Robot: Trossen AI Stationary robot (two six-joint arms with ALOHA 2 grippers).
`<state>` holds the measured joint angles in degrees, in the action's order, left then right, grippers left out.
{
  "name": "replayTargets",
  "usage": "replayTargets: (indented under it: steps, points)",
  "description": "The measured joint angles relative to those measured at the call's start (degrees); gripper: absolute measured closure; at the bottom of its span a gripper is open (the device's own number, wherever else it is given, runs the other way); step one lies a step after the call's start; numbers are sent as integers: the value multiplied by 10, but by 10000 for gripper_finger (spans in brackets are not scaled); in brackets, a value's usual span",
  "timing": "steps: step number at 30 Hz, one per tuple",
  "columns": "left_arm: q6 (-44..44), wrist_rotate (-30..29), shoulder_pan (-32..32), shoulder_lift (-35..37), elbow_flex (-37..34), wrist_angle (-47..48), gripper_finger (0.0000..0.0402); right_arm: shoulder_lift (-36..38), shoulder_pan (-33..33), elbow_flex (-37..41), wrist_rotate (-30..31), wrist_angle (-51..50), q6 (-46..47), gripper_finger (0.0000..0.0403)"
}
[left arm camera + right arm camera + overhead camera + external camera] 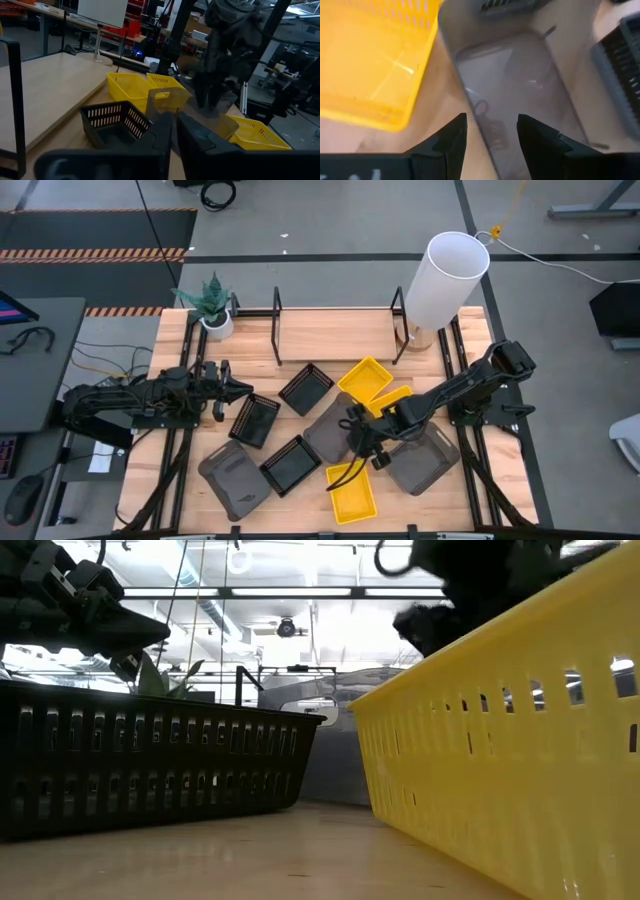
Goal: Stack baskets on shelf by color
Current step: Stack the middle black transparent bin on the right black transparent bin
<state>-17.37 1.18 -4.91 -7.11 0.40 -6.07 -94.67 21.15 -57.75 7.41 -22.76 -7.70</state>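
Note:
The high view shows several baskets scattered on the table in front of the shelf (330, 332). Three are yellow (365, 378) (392, 400) (352, 492), three black (306, 388) (255, 420) (291, 465), three grey (235, 478) (330, 430) (425, 458). My right gripper (352, 430) (490, 122) is open above the middle grey basket (520, 75). Its fingers stand on either side of that basket's long side wall (465, 85), apart from it. My left gripper (240, 388) (174, 125) is shut, empty, in the air near a black basket (112, 120).
A tall white cylinder (445, 280) stands at the shelf's right end and a potted plant (213, 308) at its left end. The shelf board is bare between its black uprights (277, 310). A yellow basket (370, 60) lies close beside the grey one.

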Motion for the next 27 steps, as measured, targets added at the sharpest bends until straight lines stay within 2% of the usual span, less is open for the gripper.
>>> replayTargets:
  steps: [7, 21, 27]
  points:
    - [0, 0, 0, 0, 0, 0, 367, 0, 0, 29, 0, 26, 2, 231]
    - [0, 0, 0, 0, 0, 0, 363, 0, -17, 32, -1, 26, 6, 243]
    - [0, 0, 0, 0, 0, 0, 372, 0, -30, 32, -17, 26, 5, 261]
